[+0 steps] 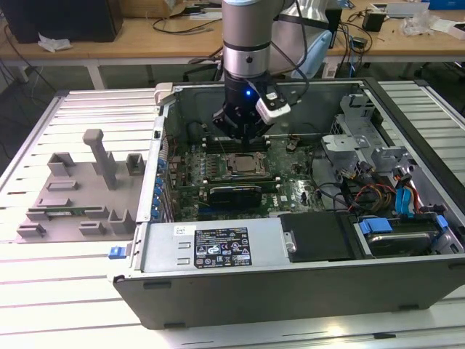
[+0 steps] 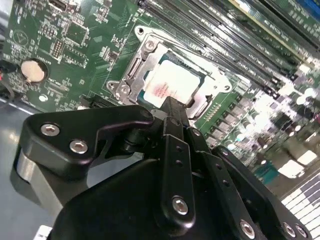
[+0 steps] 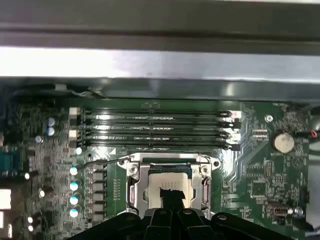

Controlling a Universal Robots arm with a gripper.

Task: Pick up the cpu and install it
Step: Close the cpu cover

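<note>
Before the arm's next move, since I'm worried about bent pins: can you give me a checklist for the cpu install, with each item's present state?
1. The cpu lies inside the socket frame: ok.
2. The cpu sits fully flat: cannot tell.
3. The pincer is over the cpu, not off to one side: ok.
4. The memory slots are clear of the pincer: ok.
5. The coin cell battery is clear of the pincer: ok.
</note>
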